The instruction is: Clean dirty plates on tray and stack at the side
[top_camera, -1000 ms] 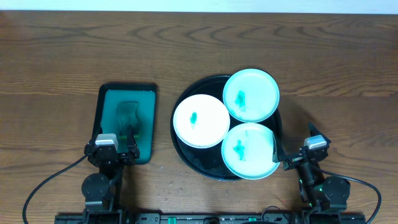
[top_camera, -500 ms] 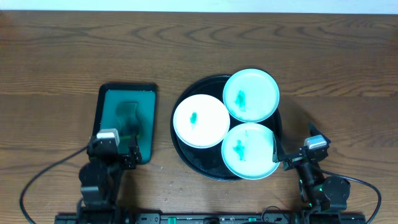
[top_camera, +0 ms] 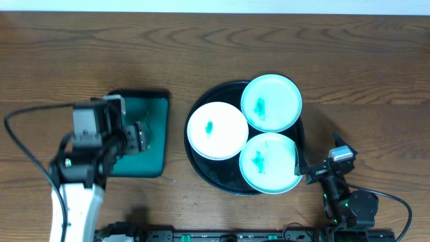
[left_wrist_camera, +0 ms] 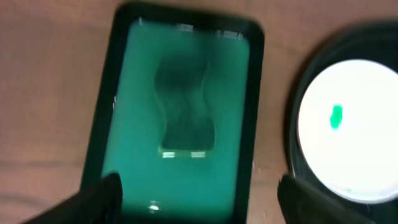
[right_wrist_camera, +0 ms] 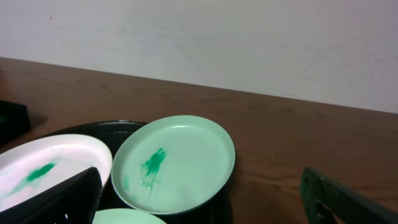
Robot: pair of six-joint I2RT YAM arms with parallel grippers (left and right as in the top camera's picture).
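Three plates lie on the round black tray (top_camera: 218, 180): a white plate (top_camera: 216, 130) at the left, a mint plate (top_camera: 271, 102) at the far right and a mint plate (top_camera: 269, 163) at the near right. Each has a teal smear at its centre. My left gripper (top_camera: 138, 136) is open and empty above the rectangular green tray; its wrist view shows the white plate (left_wrist_camera: 351, 124) off to the right. My right gripper (top_camera: 317, 156) is open and empty, low beside the tray's right rim. Its wrist view shows the far mint plate (right_wrist_camera: 174, 163) ahead and the white plate (right_wrist_camera: 43, 168) at the left.
A dark-green rectangular tray (top_camera: 153, 106) lies left of the black tray, with a dark wavy-edged pad (left_wrist_camera: 183, 99) in its teal middle. A strip of bare wood (left_wrist_camera: 270, 155) separates the two trays. A pale wall (right_wrist_camera: 199, 37) rises behind the table.
My left arm has risen from the table's front edge and moved out over the green tray, its gripper still open. The right arm and the plates have not moved.
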